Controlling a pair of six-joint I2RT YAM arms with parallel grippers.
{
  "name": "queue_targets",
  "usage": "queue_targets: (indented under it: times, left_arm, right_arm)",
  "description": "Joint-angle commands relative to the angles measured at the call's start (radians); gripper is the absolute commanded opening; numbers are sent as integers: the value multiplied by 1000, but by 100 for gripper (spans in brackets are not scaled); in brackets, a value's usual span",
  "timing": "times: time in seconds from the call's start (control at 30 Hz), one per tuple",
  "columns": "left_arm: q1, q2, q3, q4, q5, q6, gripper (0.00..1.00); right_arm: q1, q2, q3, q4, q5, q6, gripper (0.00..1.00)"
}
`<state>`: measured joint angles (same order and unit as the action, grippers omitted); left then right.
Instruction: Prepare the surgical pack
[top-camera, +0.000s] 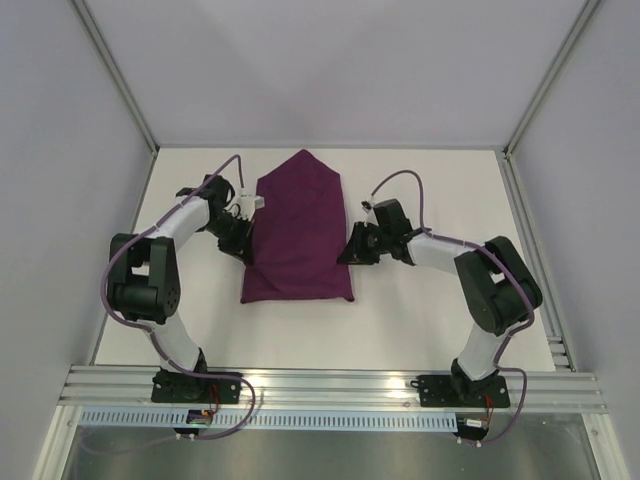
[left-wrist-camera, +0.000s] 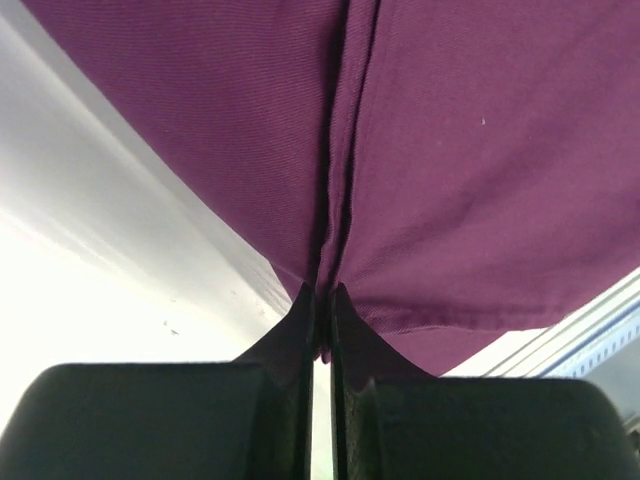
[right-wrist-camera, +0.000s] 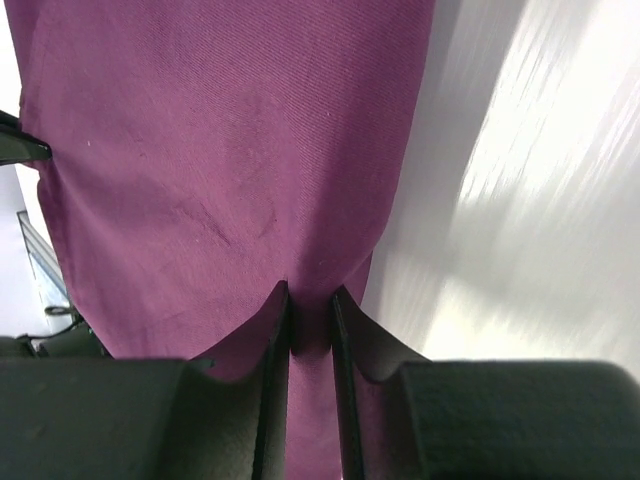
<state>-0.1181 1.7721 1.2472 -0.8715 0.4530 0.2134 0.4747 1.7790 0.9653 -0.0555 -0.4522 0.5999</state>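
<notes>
On white table (top-camera: 420, 320), purple pack (top-camera: 300, 235), grey walls (top-camera: 330, 60)

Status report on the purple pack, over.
Left gripper: jaws shut on deep-purple folded fabric sheet, left edge. Right gripper: jaws shut on its right edge. Nothing in the way.

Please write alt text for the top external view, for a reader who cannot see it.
A folded deep-purple fabric bundle lies on a white table, its far end pointed. The left tool and the right tool meet its two side edges.
</notes>
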Motion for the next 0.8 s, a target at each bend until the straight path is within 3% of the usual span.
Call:
queue_targets:
  times: [0.0, 0.1, 0.17, 0.27, 0.3, 0.47, 0.6, 0.63, 0.77]
  left_arm:
    - [-9, 0, -109, -121, -17, 99, 3]
    - [-11, -36, -152, -153, -7, 130, 6]
    - [-6, -71, -157, -174, -45, 133, 10]
    - [-6, -115, -108, -242, -4, 158, 27]
    - [-5, -125, -86, -253, -5, 162, 34]
    - [1, -148, 120, -274, -78, 138, 49]
    - [1, -58, 289, -239, -112, 74, 50]
    - [1, -34, 343, -227, -112, 55, 49]
    - [-2, 96, 440, -184, -87, 0, 42]
  right_arm:
    - [21, -61, -65, -47, -66, 0, 15]
    - [36, -114, -95, -78, -94, -5, 16]
    - [45, -148, -100, -113, -115, -17, 27]
    - [29, -177, -42, -223, -86, -69, 44]
    - [16, -182, -19, -253, -66, -83, 45]
    - [-54, -152, 189, -359, -37, -141, 53]
    - [-59, -31, 393, -397, 18, -172, 48]
    - [-59, 3, 429, -399, 12, -170, 38]
    - [-64, 213, 604, -417, -29, -157, 18]
